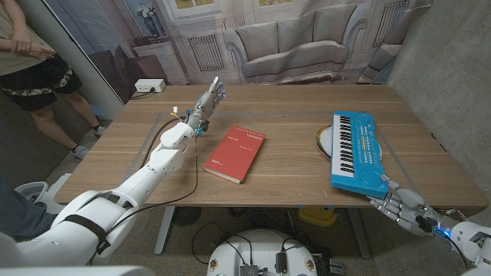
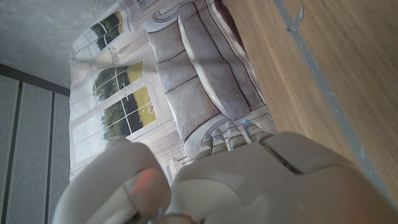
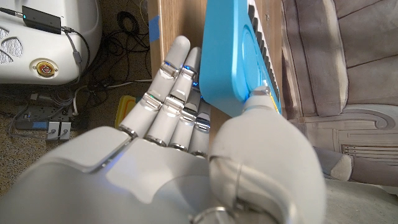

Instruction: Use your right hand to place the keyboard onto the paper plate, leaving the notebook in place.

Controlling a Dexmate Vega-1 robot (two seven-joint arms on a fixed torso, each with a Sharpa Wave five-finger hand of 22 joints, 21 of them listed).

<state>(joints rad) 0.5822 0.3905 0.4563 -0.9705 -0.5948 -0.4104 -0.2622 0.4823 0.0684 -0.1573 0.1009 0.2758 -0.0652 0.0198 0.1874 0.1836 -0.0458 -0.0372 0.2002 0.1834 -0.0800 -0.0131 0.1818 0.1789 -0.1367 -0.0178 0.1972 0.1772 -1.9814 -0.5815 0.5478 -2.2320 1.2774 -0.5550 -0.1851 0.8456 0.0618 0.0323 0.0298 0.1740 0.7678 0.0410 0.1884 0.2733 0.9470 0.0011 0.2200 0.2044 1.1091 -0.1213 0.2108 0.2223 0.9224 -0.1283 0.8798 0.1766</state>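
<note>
Right hand [image 1: 402,207] sits at the table's [image 1: 291,107] near edge, approx 4 o'clock from table center in the head view, and has hold of the blue keyboard [image 1: 357,152] by its near end. In the right wrist view the thumb lies on the key side w/ the fingers [image 3: 171,93] curled under the blue body [image 3: 230,56], so the near end is pinched between them. Keyboard runs roughly 12-to-6 o'clock from the hand: its near end is at the fingertips, and its far end reaches away toward the back of the table. It lies partly over the paper plate [image 1: 324,139], whose rim peeks out at the keyboard's 9 o'clock side; can't tell if the keyboard is resting its weight on the plate or is slightly lifted. Near end of the keyboard is at, maybe just past, the table's front edge. Red notebook [image 1: 235,153] lies flat near table center, approx 9 o'clock from the keyboard and well apart from it. Left hand [image 1: 207,101] is up over the table approx 11 o'clock from the notebook, fingers spread and pointing level toward the back of the table, nothing in it; left wrist view shows the back of that hand [image 2: 249,180] w/ nothing held. A person [image 1: 31,61] stands past the table's far left corner.
</note>
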